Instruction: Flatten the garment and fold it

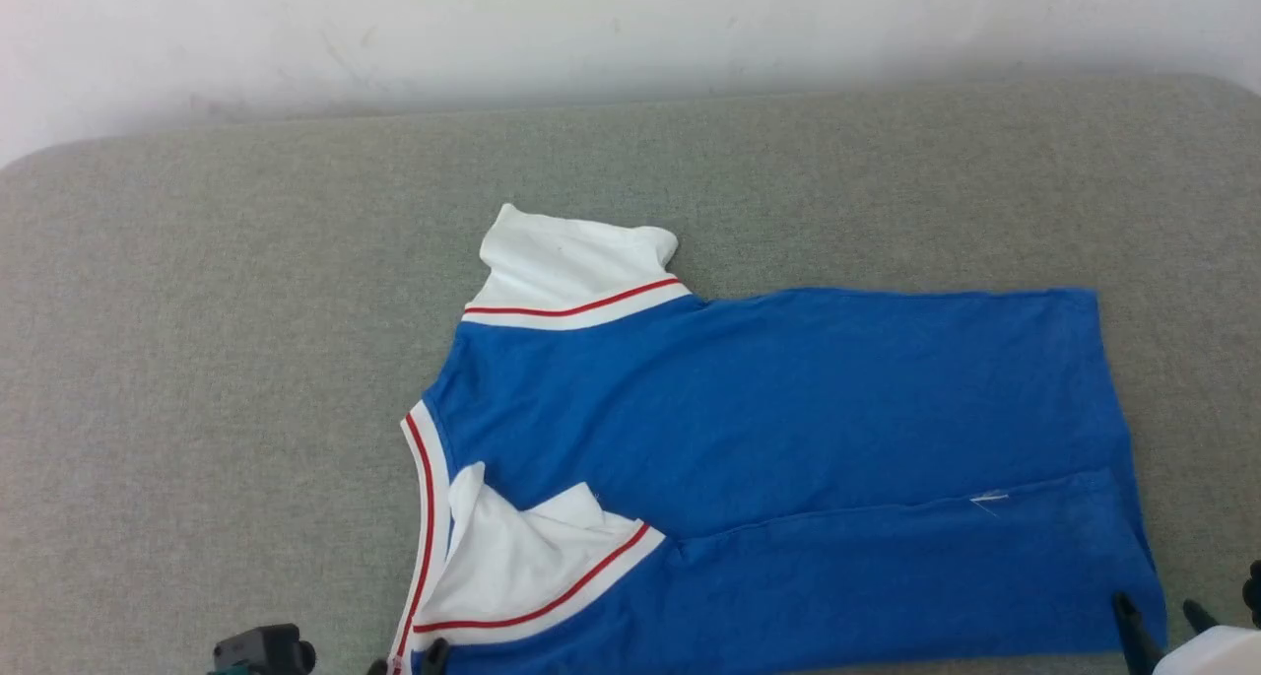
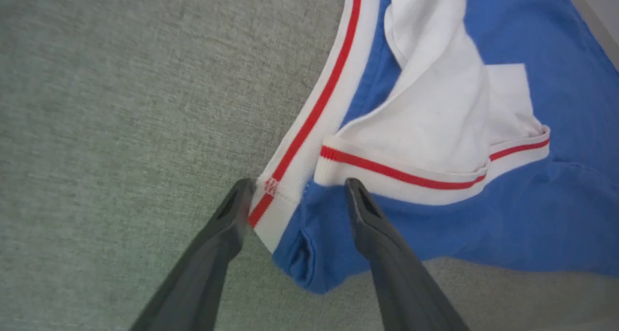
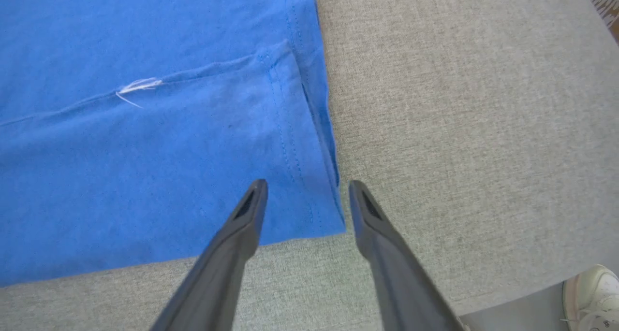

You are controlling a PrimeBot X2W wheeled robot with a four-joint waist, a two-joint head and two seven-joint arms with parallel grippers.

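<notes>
The garment, a bright blue T-shirt with white red-striped sleeves and collar, lies on the grey table with its near long edge folded over itself. The collar points left and the hem right. My left gripper stands open over the near collar corner, one finger on each side of it, nothing pinched. At the near hem corner, my right gripper is open too, its fingers straddling the hem edge. In the head view the left gripper and right gripper peek in at the bottom edge.
The grey fabric-covered table runs wide to the left and behind the shirt, ending at a white wall. A person's pale shoe stands on the floor past the table's near edge, at the right.
</notes>
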